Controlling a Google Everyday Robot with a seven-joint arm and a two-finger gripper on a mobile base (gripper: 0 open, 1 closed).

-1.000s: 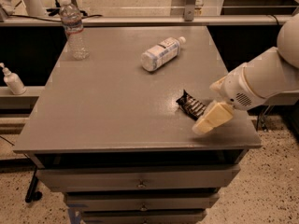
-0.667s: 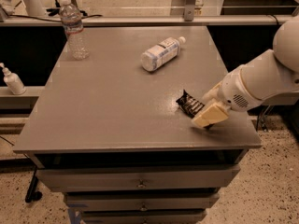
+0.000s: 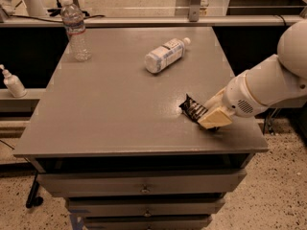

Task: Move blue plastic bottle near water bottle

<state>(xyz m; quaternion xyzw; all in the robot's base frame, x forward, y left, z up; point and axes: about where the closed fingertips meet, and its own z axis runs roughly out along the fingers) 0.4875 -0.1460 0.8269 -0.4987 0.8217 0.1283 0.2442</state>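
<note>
The blue plastic bottle lies on its side at the back middle of the grey table, with its white cap pointing to the back right. The water bottle stands upright at the table's back left corner, far from the blue bottle. My gripper is low over the table near its front right edge, closing around a black snack wrapper and well in front of the blue bottle.
A small white pump bottle stands on a lower ledge to the left of the table. A rail and counter run behind the table. Drawers sit below the tabletop.
My gripper has shifted slightly left, closer to the black wrapper. Both bottles have stayed where they were.
</note>
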